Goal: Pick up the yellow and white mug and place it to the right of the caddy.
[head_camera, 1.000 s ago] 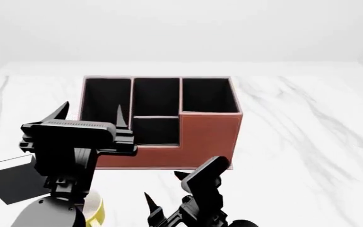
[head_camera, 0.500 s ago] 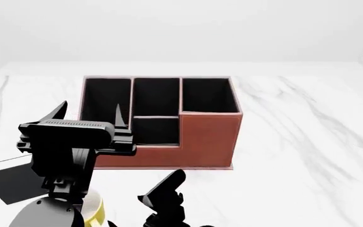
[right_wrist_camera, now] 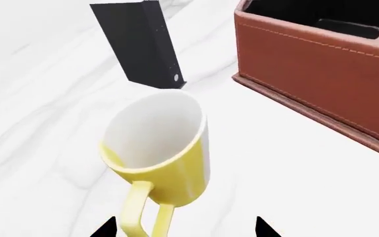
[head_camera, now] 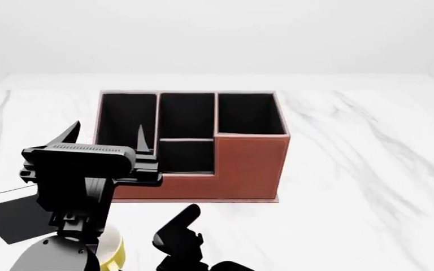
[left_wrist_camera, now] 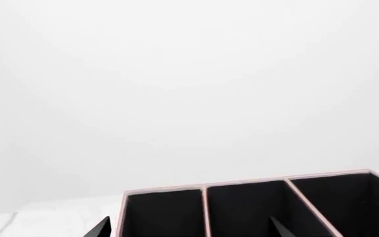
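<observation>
The yellow and white mug stands upright on the marble table, its handle turned toward my right gripper. That gripper is open and empty, its two fingertips lying either side of the handle and apart from it. In the head view only part of the mug shows, behind my left arm. The reddish-brown caddy stands at the table's middle and also shows in the right wrist view. My left gripper is open and empty, raised before the caddy's left compartments.
A flat black box lies just beyond the mug, left of the caddy; it also shows in the head view. My right arm sits low at the front centre. White marble table stretches right of the caddy.
My right arm has swung left and lower toward the mug. The left arm, the mug and the caddy have stayed put.
</observation>
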